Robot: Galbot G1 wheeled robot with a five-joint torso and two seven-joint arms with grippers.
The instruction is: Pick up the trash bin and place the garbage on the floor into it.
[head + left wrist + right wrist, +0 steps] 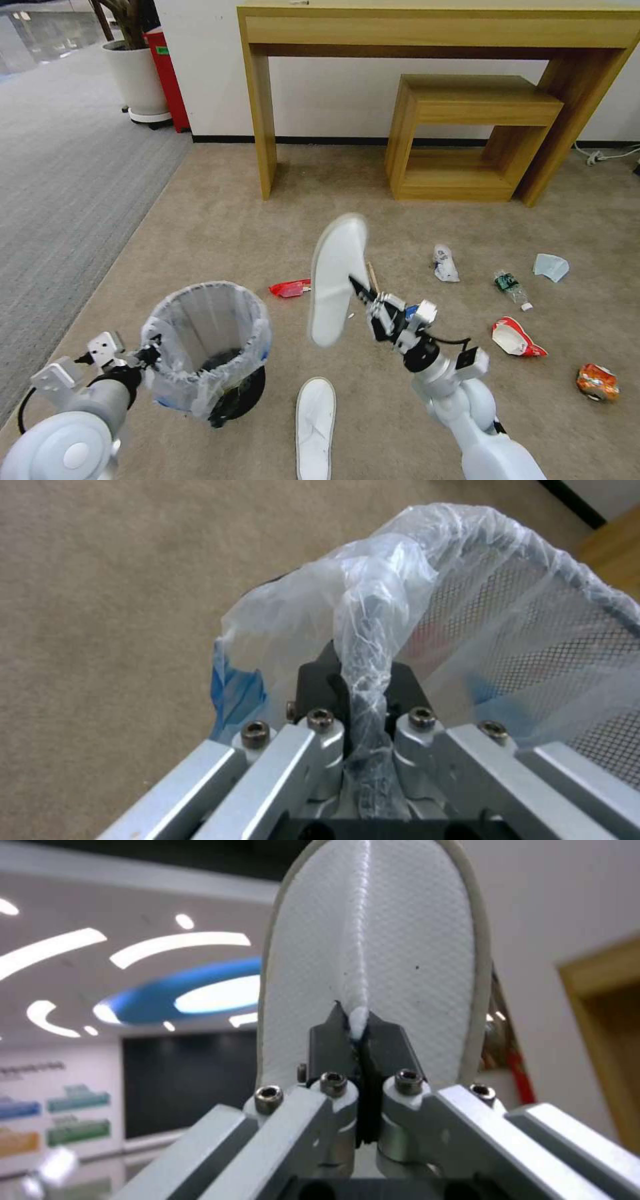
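Note:
My left gripper (152,355) is shut on the bag-covered rim of the trash bin (207,347), holding the black mesh bin tilted above the beige floor (220,220); the pinched rim (363,680) runs between its jaws. My right gripper (359,288) is shut on a white slipper (335,280), lifted in the air to the right of the bin and standing nearly upright (373,940). A second white slipper (315,427) lies on the floor below. Garbage is scattered around: a red wrapper (289,288), a wooden stick (372,276), a white bag (445,263), a green-labelled bottle (511,287), a blue mask (551,267), a red-white cup (515,337), an orange can (597,382).
A wooden desk (440,27) with a low wooden stool (470,133) under it stands against the far wall. A white plant pot (137,80) and a red box (167,73) sit at the back left, beside grey ribbed carpet (60,173). A cable (607,155) lies at far right.

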